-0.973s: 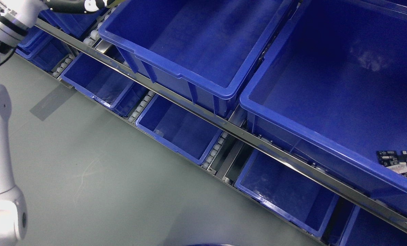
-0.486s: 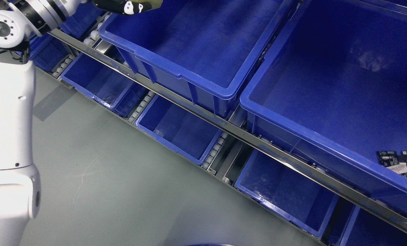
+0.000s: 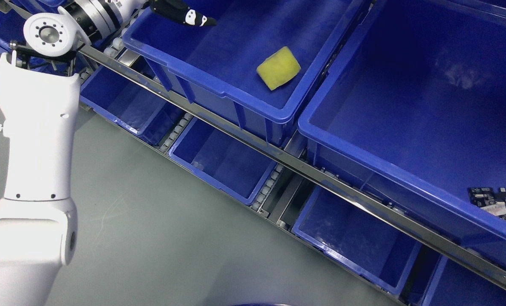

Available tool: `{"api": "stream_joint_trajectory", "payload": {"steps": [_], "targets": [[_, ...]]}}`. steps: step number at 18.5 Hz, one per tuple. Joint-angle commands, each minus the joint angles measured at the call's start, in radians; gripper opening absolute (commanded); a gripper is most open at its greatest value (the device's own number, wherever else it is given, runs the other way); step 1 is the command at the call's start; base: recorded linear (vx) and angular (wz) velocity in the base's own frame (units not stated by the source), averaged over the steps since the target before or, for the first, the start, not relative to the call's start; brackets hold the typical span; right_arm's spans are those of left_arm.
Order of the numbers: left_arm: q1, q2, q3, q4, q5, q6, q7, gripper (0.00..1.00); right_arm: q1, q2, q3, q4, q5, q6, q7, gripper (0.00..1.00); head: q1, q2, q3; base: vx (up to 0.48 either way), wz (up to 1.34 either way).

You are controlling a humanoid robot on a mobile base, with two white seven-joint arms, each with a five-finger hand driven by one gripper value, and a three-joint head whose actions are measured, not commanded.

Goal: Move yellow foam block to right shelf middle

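The yellow foam block lies loose on the floor of a blue bin on the upper shelf, near the bin's right wall. My left hand is at the top of the picture over the same bin's left part, well to the left of the block. Its dark fingers are stretched out and hold nothing. My left arm rises along the left edge.
A larger blue bin stands to the right and holds a small circuit board in its near right corner. Several blue bins sit on the lower shelf behind a metal rail. Grey floor lies in front.
My left arm has swung right and my hand has moved over the bin. The yellow block, held at the top edge before, now lies in the bin, out of my hand.
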Motion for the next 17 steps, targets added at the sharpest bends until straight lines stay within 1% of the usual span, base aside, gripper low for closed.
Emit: {"api": "stream_joint_trajectory", "payload": {"steps": [1, 3, 4, 5, 6, 9, 11, 13, 17], "targets": [[-0.021, -0.157, 0.236, 0.044, 0.055, 0.062, 0.141, 1.0, 0.023, -0.017, -0.012, -0.017, 0.003, -0.001, -0.001, 1.0, 0.0, 0.0, 0.0, 0.0, 0.0], [-0.014, -0.157, 0.236, 0.042, 0.271, 0.079, 0.323, 1.0, 0.023, -0.017, -0.012, -0.017, 0.003, -0.001, -0.001, 1.0, 0.0, 0.0, 0.0, -0.001, -0.02], [-0.008, -0.157, 0.233, 0.032, 0.339, 0.097, 0.412, 1.0, 0.023, -0.017, -0.012, -0.017, 0.003, -0.001, -0.001, 1.0, 0.0, 0.0, 0.0, 0.0, 0.0], [0.006, -0.157, 0.222, -0.005, 0.375, 0.122, 0.507, 1.0, 0.024, -0.017, -0.012, -0.017, 0.003, -0.001, -0.001, 1.0, 0.0, 0.0, 0.0, 0.0, 0.0], [0.035, -0.157, 0.201, -0.031, 0.393, 0.133, 0.559, 1.0, 0.023, -0.017, -0.012, -0.017, 0.003, -0.001, -0.001, 1.0, 0.0, 0.0, 0.0, 0.0, 0.0], [0.176, -0.157, 0.092, -0.17, 0.422, 0.139, 0.571, 1.0, 0.024, -0.017, -0.012, -0.017, 0.003, -0.001, -0.001, 1.0, 0.0, 0.0, 0.0, 0.0, 0.0], [0.268, -0.157, 0.026, -0.266, 0.505, 0.177, 0.569, 1.0, 0.023, -0.017, -0.012, -0.017, 0.003, -0.001, -0.001, 1.0, 0.0, 0.0, 0.0, 0.0, 0.0], [0.293, -0.157, 0.007, -0.307, 0.568, 0.206, 0.568, 1.0, 0.023, -0.017, -0.012, -0.017, 0.003, -0.001, -0.001, 1.0, 0.0, 0.0, 0.0, 0.0, 0.0], [0.293, -0.157, 0.004, -0.32, 0.577, 0.21, 0.561, 1.0, 0.024, -0.017, -0.012, -0.017, 0.003, -0.001, -0.001, 1.0, 0.0, 0.0, 0.0, 0.0, 0.0]]}}
